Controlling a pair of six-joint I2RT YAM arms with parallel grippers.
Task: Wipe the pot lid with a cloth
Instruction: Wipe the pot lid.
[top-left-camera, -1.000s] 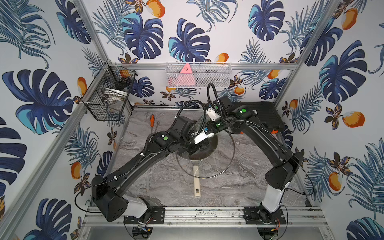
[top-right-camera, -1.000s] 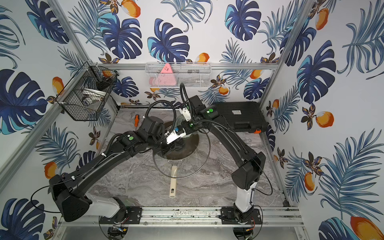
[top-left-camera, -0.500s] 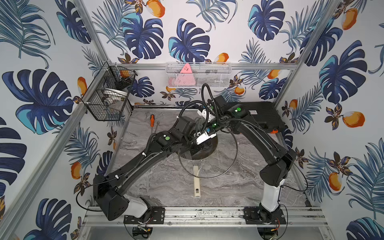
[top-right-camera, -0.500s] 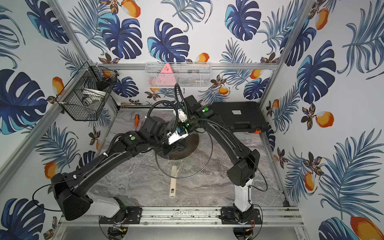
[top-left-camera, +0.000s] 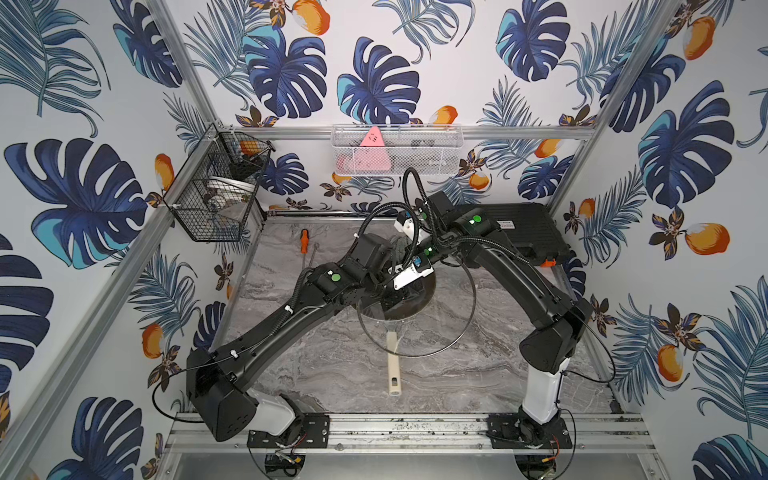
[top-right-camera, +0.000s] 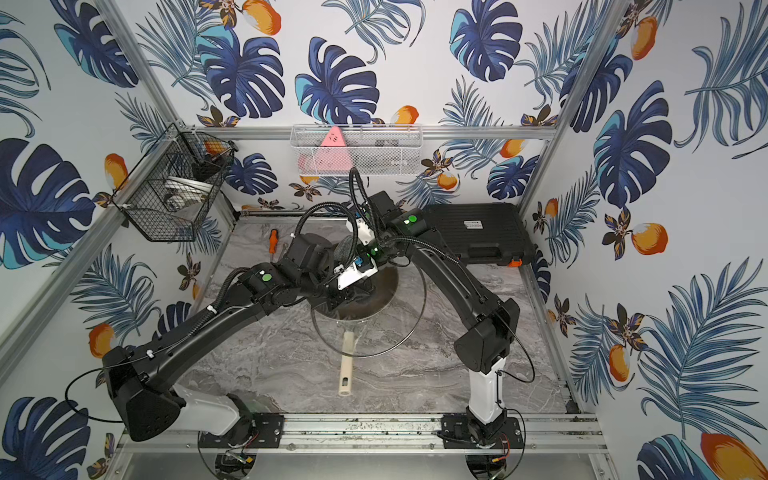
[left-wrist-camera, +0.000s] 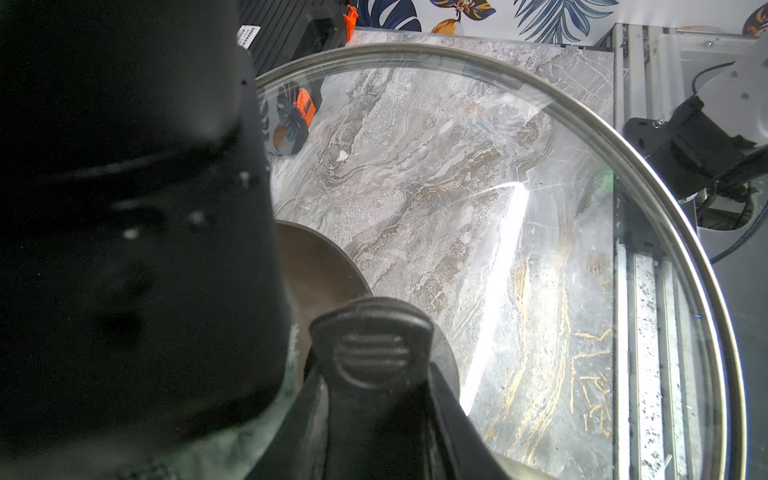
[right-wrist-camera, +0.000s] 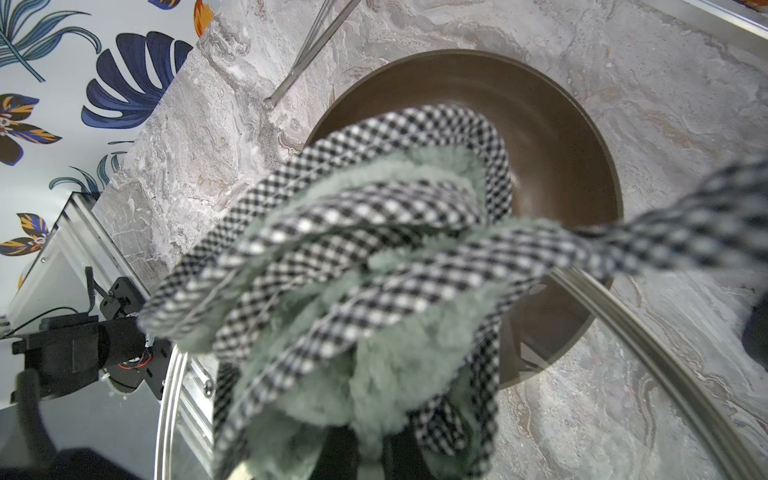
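**Glass lid held over the pan, cloth bunched at its edge**

The large round clear glass pot lid (top-left-camera: 440, 326) with a metal rim is held raised and tilted over the dark round pan (right-wrist-camera: 552, 137). It also covers the root of the pan's cream handle (top-left-camera: 394, 374). The lid (top-right-camera: 388, 330) is seen this way in both top views.

In the left wrist view the left hand (left-wrist-camera: 378, 405) is seen pressed together on the lid's black central handle (left-wrist-camera: 376, 353), with a finger on either side of it. The grey marble bench (left-wrist-camera: 415, 187) and part of the pan can be seen through the glass.

The right hand (right-wrist-camera: 370, 455) is pinched shut on a small mint-green fluffy cloth (right-wrist-camera: 353, 257) edged in black-and-white check. The cloth is bunched into loose folds and is held above the pan, on the side away from the pan's handle. There the lid's metal rim (right-wrist-camera: 648, 336) passes behind the cloth. Whether the cloth is touching the glass cannot be told.

An orange-handled screwdriver (top-left-camera: 304, 240) lies on the bench well apart from the pan, on the left arm's side. A black plastic case (top-left-camera: 528, 232) lies on the bench beyond the pan, on the right arm's side.
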